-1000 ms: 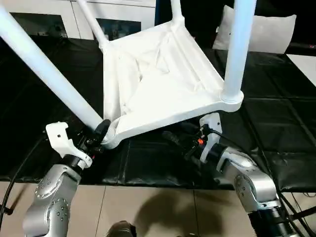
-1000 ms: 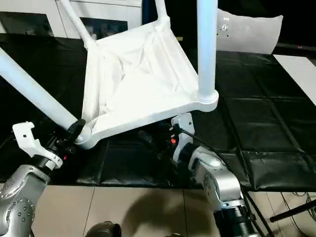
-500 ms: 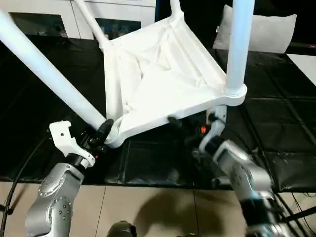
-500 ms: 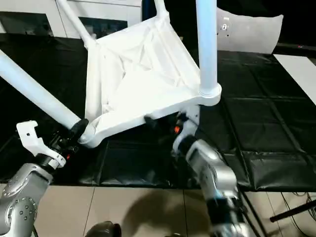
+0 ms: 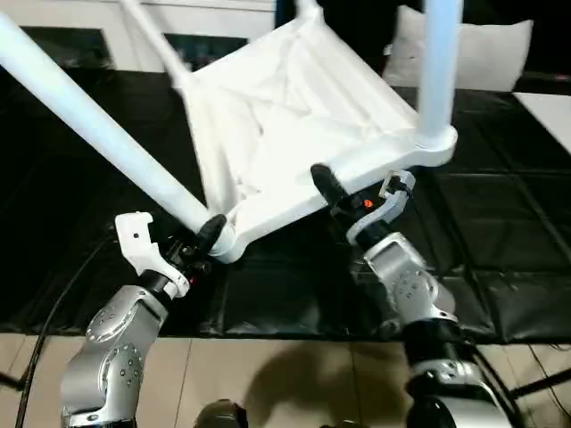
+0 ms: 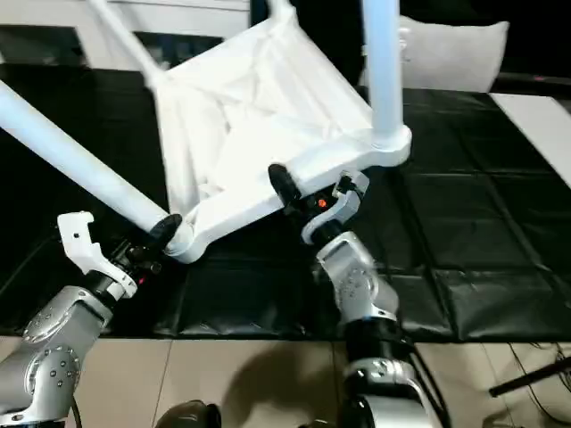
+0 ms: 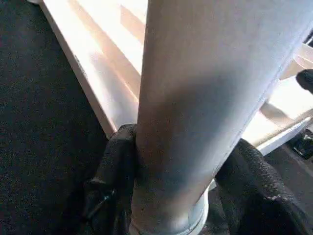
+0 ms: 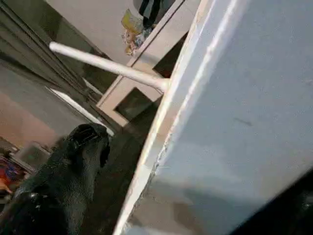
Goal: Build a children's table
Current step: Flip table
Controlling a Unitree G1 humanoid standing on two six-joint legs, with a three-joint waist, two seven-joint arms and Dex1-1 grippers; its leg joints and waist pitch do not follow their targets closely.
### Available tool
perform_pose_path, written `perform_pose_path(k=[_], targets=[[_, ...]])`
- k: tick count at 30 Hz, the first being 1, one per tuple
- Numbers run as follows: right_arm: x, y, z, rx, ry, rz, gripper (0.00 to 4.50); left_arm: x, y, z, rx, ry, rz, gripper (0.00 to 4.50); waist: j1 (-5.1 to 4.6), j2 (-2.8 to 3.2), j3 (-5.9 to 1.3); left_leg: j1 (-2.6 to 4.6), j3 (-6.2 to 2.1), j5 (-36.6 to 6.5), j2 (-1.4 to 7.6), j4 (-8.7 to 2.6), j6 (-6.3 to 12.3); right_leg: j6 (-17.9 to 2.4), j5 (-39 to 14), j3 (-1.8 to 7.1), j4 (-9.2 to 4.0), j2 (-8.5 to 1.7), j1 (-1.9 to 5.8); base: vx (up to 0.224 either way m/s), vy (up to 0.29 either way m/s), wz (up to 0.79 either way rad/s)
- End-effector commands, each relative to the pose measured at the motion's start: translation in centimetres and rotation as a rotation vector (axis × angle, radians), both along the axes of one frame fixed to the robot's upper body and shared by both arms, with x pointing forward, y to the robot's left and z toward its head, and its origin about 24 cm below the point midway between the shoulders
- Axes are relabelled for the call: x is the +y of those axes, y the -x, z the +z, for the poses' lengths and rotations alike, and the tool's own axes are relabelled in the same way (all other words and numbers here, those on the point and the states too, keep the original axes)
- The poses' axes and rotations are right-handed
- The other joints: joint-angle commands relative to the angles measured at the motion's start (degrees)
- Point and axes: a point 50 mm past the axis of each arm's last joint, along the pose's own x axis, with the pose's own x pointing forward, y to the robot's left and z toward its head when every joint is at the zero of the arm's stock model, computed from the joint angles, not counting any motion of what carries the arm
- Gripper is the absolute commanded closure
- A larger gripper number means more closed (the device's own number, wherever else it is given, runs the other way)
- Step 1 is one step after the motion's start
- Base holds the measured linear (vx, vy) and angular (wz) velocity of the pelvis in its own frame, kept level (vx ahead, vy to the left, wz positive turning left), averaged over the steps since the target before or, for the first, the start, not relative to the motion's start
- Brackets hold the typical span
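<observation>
The children's table (image 5: 294,116) is upside down and tilted, its ribbed underside facing me and its white legs pointing up. My left gripper (image 5: 210,236) is shut on the near-left leg (image 5: 98,125) just above its corner socket; in the left wrist view both black fingers (image 7: 115,166) press against that leg (image 7: 205,98). My right gripper (image 5: 346,185) stands open at the top's front edge, one black finger (image 5: 323,185) over the rim. In the right wrist view that finger (image 8: 58,191) is beside the white edge (image 8: 234,122). The near-right leg (image 5: 437,71) rises from its socket.
Black padded mats (image 5: 500,223) cover the work table under the children's table, ending at tan tiles (image 5: 268,374) near my feet. A long white cabinet with glass fronts (image 5: 53,27) runs along the back left. A white cushion (image 5: 486,53) lies at the back right.
My right gripper has come up from under the table to its front edge, one finger now over the rim. The table's front right corner has risen. The left arm shifted slightly right with its leg.
</observation>
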Motion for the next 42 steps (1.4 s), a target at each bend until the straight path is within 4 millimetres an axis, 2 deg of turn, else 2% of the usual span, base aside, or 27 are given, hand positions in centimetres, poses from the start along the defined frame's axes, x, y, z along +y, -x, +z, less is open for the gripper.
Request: perform_pose_path(k=[1, 4, 5, 6, 7, 8, 10, 11, 12, 14, 16, 17, 18, 21, 23, 26, 27, 30, 32, 36, 37, 38, 39, 42], targets=[[0.3, -0.4, 1.1, -0.050, -0.029, 0.018, 0.00, -1.9, -0.1, -0.5, 0.027, 0.059, -0.105, 2.49, -0.16, 0.78, -4.75, 1.48, -1.85, -4.5, 5.39, -3.99, 2.85, -13.7, 6.1, 3.39, -3.21, -6.23, 2.20, 0.000, 0.000, 0.00], [0.9, -1.1, 1.4, -0.029, -0.084, 0.013, 0.00, -2.1, 0.1, -0.5, 0.023, 0.033, -0.126, 2.49, -0.16, 0.85, -4.56, 1.57, -1.87, -7.8, 5.48, -4.31, 1.67, -13.6, 1.5, 3.41, -3.63, -6.39, 2.15, 0.000, 0.000, 0.00], [0.9, -1.1, 1.4, -0.028, -0.086, 0.013, 0.00, -2.1, 0.1, -0.5, 0.023, 0.032, -0.127, 2.49, -0.31, 0.47, -4.31, 1.47, -1.91, -9.0, 5.46, -4.54, 1.31, -13.6, -0.5, 3.49, -3.69, -6.53, 2.13, 0.000, 0.000, 0.00], [1.6, -2.0, 1.9, 0.016, -0.171, -0.007, 0.30, -2.4, 0.5, -0.6, 0.016, -0.011, -0.167, 2.49, -0.40, 0.61, -4.35, 1.63, -1.88, -9.9, 5.42, -4.54, 0.97, -13.6, -2.4, 3.51, -3.89, -6.55, 1.95, 0.000, 0.000, 0.00], [1.8, -2.2, 2.0, 0.037, -0.201, -0.018, 0.38, -2.4, 0.7, -0.7, 0.016, -0.016, -0.179, 2.49, -0.42, 0.68, -4.26, 1.69, -1.93, -10.2, 5.47, -4.62, 0.74, -13.6, -3.2, 3.57, -3.97, -6.59, 1.82, 0.000, 0.000, 0.00], [1.7, -2.3, 1.9, 0.051, -0.219, -0.028, 0.38, -2.5, 0.8, -0.7, 0.016, -0.015, -0.184, 2.49, -0.39, 0.71, -4.32, 1.69, -1.84, -9.6, 5.54, -4.58, 0.38, -13.4, -3.1, 3.51, -3.85, -6.52, 1.84, 0.000, 0.000, 0.00], [1.8, -2.5, 2.0, 0.055, -0.247, -0.028, 0.43, -2.6, 1.1, -0.8, 0.019, -0.014, -0.197, 2.49, -0.40, 0.66, -4.50, 1.66, -1.68, -7.5, 5.47, -4.38, 0.67, -13.3, 0.6, 3.45, -3.48, -6.24, 1.82, 0.000, 0.000, 0.00], [1.8, -2.5, 2.1, 0.059, -0.257, -0.025, 0.56, -2.7, 1.2, -0.8, 0.020, -0.015, -0.204, 2.49, -0.47, 0.58, -4.64, 1.45, -1.70, -5.3, 5.33, -4.18, 1.59, -13.4, 3.9, 3.36, -3.13, -6.18, 1.96, 0.000, 0.000, 0.00], [1.9, -2.6, 2.1, 0.071, -0.265, -0.020, 0.79, -2.7, 1.3, -0.8, 0.021, -0.018, -0.213, 2.49, -0.41, 0.57, -4.72, 1.43, -1.67, -4.5, 5.28, -4.07, 2.11, -13.5, 5.1, 3.34, -3.07, -6.18, 1.96, 0.000, 0.000, 0.00], [2.2, -2.6, 2.1, 0.063, -0.259, 0.000, 0.82, -2.8, 1.3, -0.8, 0.021, -0.018, -0.217, 2.49, -0.40, 0.46, -4.73, 1.18, -1.55, -2.6, 5.15, -3.77, 3.91, -13.9, 7.5, 3.28, -2.87, -6.27, 1.93, 0.000, 0.000, 0.00], [2.3, -2.5, 2.1, 0.053, -0.253, 0.011, 0.90, -2.8, 1.3, -0.8, 0.021, -0.020, -0.221, 2.49, -0.41, 0.47, -4.62, 1.18, -1.55, -3.5, 5.22, -3.84, 4.10, -14.1, 5.8, 3.24, -3.05, -6.29, 1.90, 0.000, 0.000, 0.00], [2.4, -2.5, 2.1, 0.049, -0.251, 0.013, 1.09, -2.8, 1.3, -0.8, 0.021, -0.022, -0.224, 2.49, -0.43, 0.48, -4.52, 1.20, -1.52, -4.4, 5.25, -3.93, 3.91, -14.0, 4.3, 3.25, -3.20, -6.25, 1.86, 0.000, 0.000, 0.00], [2.6, -2.4, 2.0, 0.057, -0.255, 0.046, 1.19, -2.8, 1.3, -0.9, 0.020, -0.031, -0.229, 2.49, -0.41, 0.64, -4.46, 1.27, -1.58, -5.2, 5.30, -4.03, 3.48, -13.8, 2.9, 3.25, -3.32, -6.22, 1.82, 0.000, 0.000, 0.00], [2.7, -2.4, 1.8, 0.074, -0.255, 0.049, 1.26, -2.7, 1.3, -0.9, 0.019, -0.035, -0.229, 2.49, -0.56, 0.54, -4.34, 1.35, -1.54, -6.1, 5.35, -4.21, 2.58, -13.8, 1.7, 3.27, -3.39, -6.13, 1.69, 0.000, 0.000, 0.00], [2.7, -2.4, 1.7, 0.099, -0.273, 0.053, 1.63, -2.7, 1.2, -0.9, 0.019, -0.037, -0.228, 2.49, -0.55, 0.59, -4.37, 1.35, -1.56, -6.0, 5.32, -4.19, 2.43, -13.8, 1.9, 3.31, -3.37, -6.23, 1.76, 0.000, 0.000, 0.00], [2.6, -2.5, 1.9, 0.076, -0.253, 0.054, 1.73, -2.8, 1.3, -1.0, 0.022, -0.039, -0.228, 2.49, -0.66, 0.62, -4.35, 1.25, -1.54, -5.4, 5.26, -4.11, 2.59, -13.8, 2.9, 3.30, -3.29, -6.21, 1.78, 0.000, 0.000, 0.00], [2.5, -2.5, 1.8, 0.073, -0.244, 0.050, 1.96, -2.8, 1.3, -1.1, 0.024, -0.040, -0.229, 2.49, -0.69, 0.62, -4.34, 1.23, -1.54, -5.3, 5.23, -4.10, 2.68, -13.9, 2.9, 3.30, -3.30, -6.26, 1.80, 0.000, 0.000, 0.00], [2.5, -2.5, 1.8, 0.073, -0.240, 0.049, 2.07, -2.8, 1.4, -1.1, 0.025, -0.043, -0.230, 2.49, -0.78, 0.62, -4.30, 1.25, -1.55, -5.6, 5.27, -4.12, 2.74, -13.9, 2.5, 3.30, -3.37, -6.26, 1.78, 0.000, 0.000, 0.00], [2.5, -2.5, 1.8, 0.070, -0.239, 0.050, 2.37, -2.7, 1.3, -1.1, 0.026, -0.050, -0.229, 2.49, -0.81, 0.62, -4.26, 1.28, -1.55, -6.1, 5.30, -4.18, 2.60, -13.9, 1.7, 3.30, -3.44, -6.22, 1.74, 0.000, 0.000, 0.00], [2.6, -2.5, 1.8, 0.075, -0.237, 0.046, 2.52, -2.4, 1.2, -1.1, 0.024, -0.073, -0.217, 2.49, -0.83, 0.66, -4.27, 1.30, -1.57, -6.0, 5.31, -4.20, 2.56, -13.8, 1.9, 3.29, -3.41, -6.15, 1.72, 0.000, 0.000, 0.00], [2.5, -2.6, 1.8, 0.081, -0.241, 0.038, 2.54, -2.2, 1.1, -1.3, 0.035, -0.096, -0.196, 2.14, -0.86, 0.56, -4.25, 1.29, -1.58, -5.8, 5.32, -4.21, 2.64, -13.8, 2.2, 3.28, -3.37, -6.15, 1.73, 0.000, 0.000, 0.00], [2.4, -2.6, 1.8, 0.082, -0.240, 0.037, 2.54, -2.1, 1.1, -1.3, 0.038, -0.088, -0.199, 2.14, -0.84, 0.71, -4.20, 1.27, -1.60, -6.0, 5.31, -4.24, 2.64, -13.8, 2.0, 3.29, -3.36, -6.18, 1.71, 0.000, 0.000, 0.00], [2.4, -2.6, 1.8, 0.082, -0.238, 0.037, 2.54, -2.1, 1.1, -1.3, 0.041, -0.080, -0.203, 1.79, -0.86, 0.67, -4.20, 1.31, -1.57, -6.3, 5.32, -4.24, 2.54, -13.8, 1.7, 3.30, -3.43, -6.22, 1.69, 0.000, 0.000, 0.00], [2.1, -2.7, 1.9, 0.070, -0.220, 0.013, 2.55, -1.8, 0.9, -1.1, 0.027, -0.065, -0.175, 1.64, -0.91, 0.69, -4.21, 1.29, -1.55, -6.2, 5.27, -4.23, 2.25, -13.9, 1.9, 3.33, -3.41, -6.19, 1.68, 0.000, 0.000, 0.00]])
